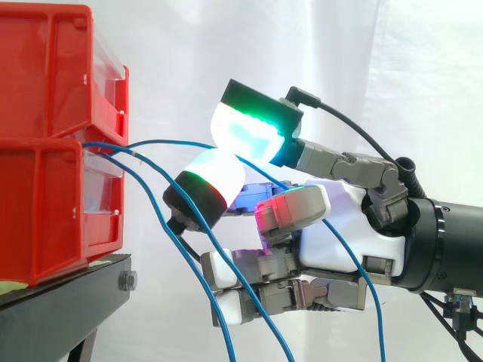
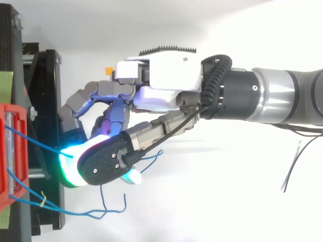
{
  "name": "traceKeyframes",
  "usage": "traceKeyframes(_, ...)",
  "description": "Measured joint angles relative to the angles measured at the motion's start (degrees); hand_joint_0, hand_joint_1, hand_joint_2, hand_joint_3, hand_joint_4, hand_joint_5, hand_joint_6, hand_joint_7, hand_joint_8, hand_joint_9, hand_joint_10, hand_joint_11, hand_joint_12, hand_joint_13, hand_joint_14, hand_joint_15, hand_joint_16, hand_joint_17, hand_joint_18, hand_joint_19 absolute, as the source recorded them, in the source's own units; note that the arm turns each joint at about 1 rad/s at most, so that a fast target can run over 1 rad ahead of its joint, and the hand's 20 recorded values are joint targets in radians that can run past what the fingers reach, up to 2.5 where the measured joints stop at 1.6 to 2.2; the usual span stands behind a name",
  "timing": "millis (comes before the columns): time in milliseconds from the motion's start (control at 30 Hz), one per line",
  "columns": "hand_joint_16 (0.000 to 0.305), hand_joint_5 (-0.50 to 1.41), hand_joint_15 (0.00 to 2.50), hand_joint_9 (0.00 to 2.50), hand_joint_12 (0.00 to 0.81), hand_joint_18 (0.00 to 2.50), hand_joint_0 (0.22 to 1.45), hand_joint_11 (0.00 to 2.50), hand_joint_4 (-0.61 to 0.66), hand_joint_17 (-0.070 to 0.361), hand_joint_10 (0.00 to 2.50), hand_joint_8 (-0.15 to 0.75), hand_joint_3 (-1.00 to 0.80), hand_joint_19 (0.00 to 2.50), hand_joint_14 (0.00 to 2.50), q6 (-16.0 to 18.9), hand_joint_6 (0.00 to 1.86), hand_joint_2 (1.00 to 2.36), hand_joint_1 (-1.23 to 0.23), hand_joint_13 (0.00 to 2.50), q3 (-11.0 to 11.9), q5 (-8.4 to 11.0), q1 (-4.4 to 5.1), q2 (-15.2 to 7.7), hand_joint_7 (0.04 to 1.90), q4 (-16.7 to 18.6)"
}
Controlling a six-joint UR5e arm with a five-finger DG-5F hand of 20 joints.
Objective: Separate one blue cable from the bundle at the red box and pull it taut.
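Observation:
Several thin blue cables leave the gap between the two stacked red bins [image 1: 45, 90]. My hand [image 1: 339, 234] reaches in from the right, just short of the bins. Two glowing fingertips [image 1: 253, 128] meet around the uppermost blue cable [image 1: 173, 142] and pinch it. That cable runs in a shallow arc from the bins to the pinch, then hangs down in front of the palm. From above, the hand [image 2: 166, 75] points at the red box [image 2: 7, 151], and the pinched cable [image 2: 38, 142] runs almost straight into the green-glowing pads. The other cables [image 1: 162, 219] sag loose below the fingers.
The bins stand on a black stand [image 1: 60, 302] with a bolt at its front edge. A yellow tie [image 2: 43, 200] marks one loose cable near the box, whose free end [image 2: 101, 212] curls below the hand. A white curtain hangs behind.

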Motion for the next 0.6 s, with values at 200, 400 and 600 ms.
traceKeyframes(200,0.072,-0.1,0.5,1.43,0.442,0.76,0.59,0.94,0.06,0.161,0.03,0.387,-0.09,0.61,0.02,-1.1,0.87,1.01,-0.69,0.97,0.0,-0.02,0.0,0.0,1.12,-0.1)
traceKeyframes(400,0.069,-0.11,0.65,1.42,0.438,0.76,0.59,1.12,0.08,0.156,0.03,0.387,-0.12,0.59,0.02,-2.5,0.87,1.01,-0.69,1.09,0.0,-0.19,0.0,0.1,1.13,-0.3)
traceKeyframes(600,0.068,-0.11,0.83,1.39,0.427,0.8,0.6,1.16,0.08,0.154,0.02,0.382,-0.12,0.6,0.03,-4.9,0.87,1.02,-0.68,1.2,0.0,-0.19,0.01,0.7,1.13,-1.7)
